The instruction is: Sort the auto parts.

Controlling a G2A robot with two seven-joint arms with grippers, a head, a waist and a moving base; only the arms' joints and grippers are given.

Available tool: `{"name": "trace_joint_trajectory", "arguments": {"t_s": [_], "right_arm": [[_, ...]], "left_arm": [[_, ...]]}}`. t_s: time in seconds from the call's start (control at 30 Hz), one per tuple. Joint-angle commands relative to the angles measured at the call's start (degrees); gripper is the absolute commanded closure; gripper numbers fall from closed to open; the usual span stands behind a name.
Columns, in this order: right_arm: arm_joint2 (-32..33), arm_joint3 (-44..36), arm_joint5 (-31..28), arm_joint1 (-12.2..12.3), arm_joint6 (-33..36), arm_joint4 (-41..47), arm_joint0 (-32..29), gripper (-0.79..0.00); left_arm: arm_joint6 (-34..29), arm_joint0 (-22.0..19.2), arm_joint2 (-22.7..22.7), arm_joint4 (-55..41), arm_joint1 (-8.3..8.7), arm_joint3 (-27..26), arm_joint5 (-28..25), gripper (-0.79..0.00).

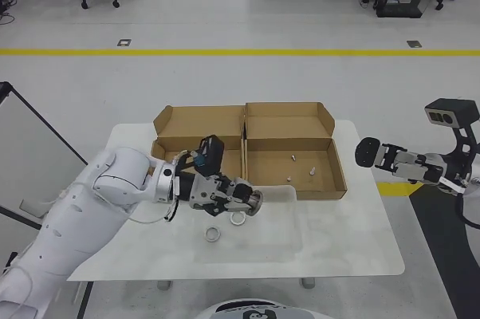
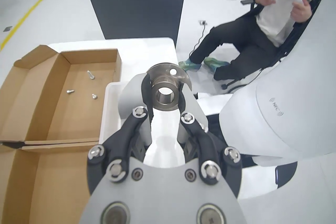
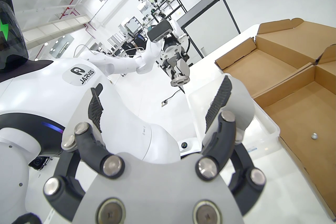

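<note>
Holding flanged bushing [image 2: 164,99] clenched in left tool [image 2: 165,83]: grip firm, lift clear of wall, release low in left box [image 2: 52,183], not w/ screws [image 2: 70,91]; right tool [image 3: 160,89] released.

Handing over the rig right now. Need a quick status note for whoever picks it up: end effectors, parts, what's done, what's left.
Left end effector: shut on a flanged metal bushing, held above the white tray in front of the boxes.
Right end effector: open, holding nothing, out past the right-hand cardboard box.
Done: three bolts lie in the right-hand box.
Left: put the bushing down, probably in the left-hand cardboard box, then sort the metal ring lying nearer the robot.
</note>
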Motion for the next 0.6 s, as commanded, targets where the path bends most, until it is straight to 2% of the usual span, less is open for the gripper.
{"name": "trace_joint_trajectory", "arguments": {"t_s": [0.0,0.1,0.27,0.43,0.57], "right_arm": [[0.0,0.0,0.0,0.0,0.0,0.0,0.0,-0.785],[0.0,0.0,0.0,0.0,0.0,0.0,0.0,-0.785],[0.0,0.0,0.0,0.0,0.0,0.0,0.0,-0.785],[0.0,0.0,0.0,0.0,0.0,0.0,0.0,-0.785],[0.0,0.0,0.0,0.0,0.0,0.0,0.0,-0.785]], "left_arm": [[0.7,0.4,-1.1,-2.2,0.33,1.1,-1.3,0.0],[1.5,1.3,-2.8,-5.8,0.88,2.7,-3.5,0.0],[1.8,2.9,-4.8,-13.2,1.79,3.0,-3.7,0.0],[1.0,4.5,-6.9,-24.8,2.38,2.2,-3.7,0.0],[-0.9,5.4,-8.3,-34.2,2.21,0.9,-3.7,0.0]]}}
